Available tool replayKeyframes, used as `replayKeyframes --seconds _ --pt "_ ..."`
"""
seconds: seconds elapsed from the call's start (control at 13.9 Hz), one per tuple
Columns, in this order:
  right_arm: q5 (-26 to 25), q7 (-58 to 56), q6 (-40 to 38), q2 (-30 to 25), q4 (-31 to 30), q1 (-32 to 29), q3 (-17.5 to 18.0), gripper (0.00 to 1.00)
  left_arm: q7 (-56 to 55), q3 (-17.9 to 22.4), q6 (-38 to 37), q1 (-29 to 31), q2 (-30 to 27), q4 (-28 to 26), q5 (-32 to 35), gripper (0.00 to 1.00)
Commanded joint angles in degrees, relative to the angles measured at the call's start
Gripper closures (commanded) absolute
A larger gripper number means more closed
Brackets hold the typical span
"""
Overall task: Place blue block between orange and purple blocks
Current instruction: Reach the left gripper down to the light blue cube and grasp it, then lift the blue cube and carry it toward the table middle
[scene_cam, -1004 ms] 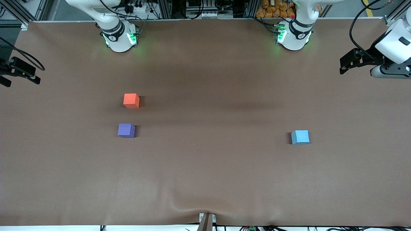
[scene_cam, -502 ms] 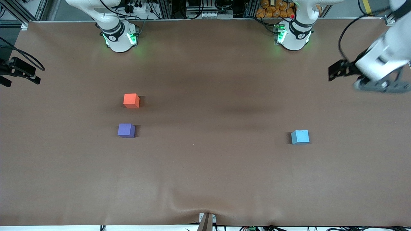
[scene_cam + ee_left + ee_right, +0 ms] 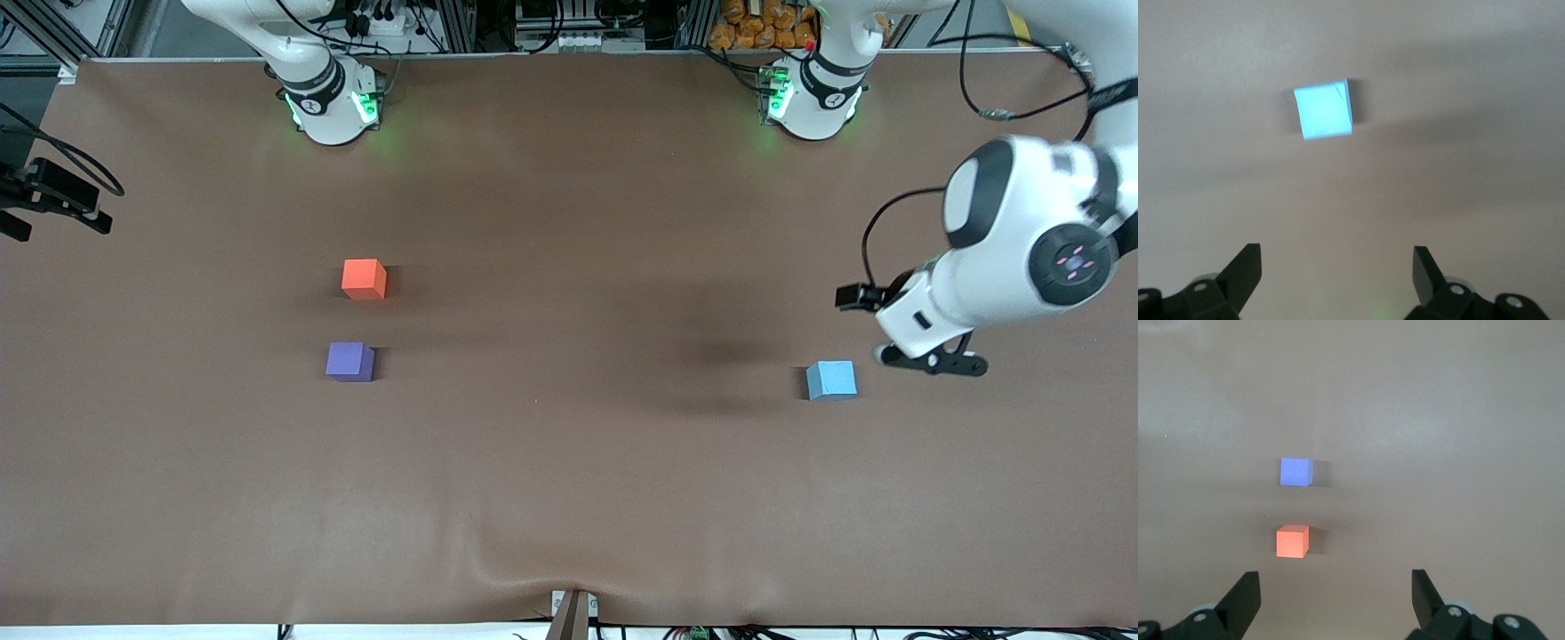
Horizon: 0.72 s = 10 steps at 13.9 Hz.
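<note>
Since a moment ago our left arm has swung down from the desk's edge, and our left tool (image 3: 929, 360) now hangs over the brown desk (image 3: 569, 498) at about one to two o'clock from the blue block (image 3: 832, 380), still high above it. In the left wrist view its fingers (image 3: 1245, 270) are spread wide and hold nothing, with the blue block lying ahead of them. The block sits toward the left arm's end, well apart from the other two. The orange block (image 3: 364, 278) lies at twelve o'clock from the purple block (image 3: 349, 361), a gap between them. Our right arm waits; the right tool (image 3: 1335, 600) is wide open over the desk, empty.
</note>
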Motion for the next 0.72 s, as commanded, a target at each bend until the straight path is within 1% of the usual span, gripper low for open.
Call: replayKeyframes --seconds 0.0,0.07,0.22,0.43,0.5,0.65 --pt "0.5 -0.7 -0.8 0.6 1.3 -0.1 -0.2 0.0 -0.4 -0.1 9.8 1.2 2.8 -4.2 1.0 0.0" --pt "0.5 -0.7 -0.8 0.6 1.3 -0.2 -0.2 0.0 -0.5 0.3 11.4 1.3 4.6 -4.2 1.0 0.0" --pt "0.5 -0.7 -0.8 0.6 1.3 -0.2 -0.2 0.0 -1.1 0.3 16.2 3.3 7.8 -4.2 1.0 0.0" --pt "0.5 -0.7 -0.8 0.6 1.3 -0.1 -0.2 0.0 -2.2 0.3 24.0 3.4 13.6 -4.2 0.9 0.0" --pt "0.5 -0.7 -0.8 0.6 1.3 -0.2 -0.2 0.0 -3.7 0.3 25.8 3.4 15.0 -4.1 0.9 0.0" --pt "0.5 -0.7 -0.9 0.6 1.3 -0.2 -0.2 0.0 -6.6 0.2 27.2 2.7 16.4 -4.0 0.6 0.0"
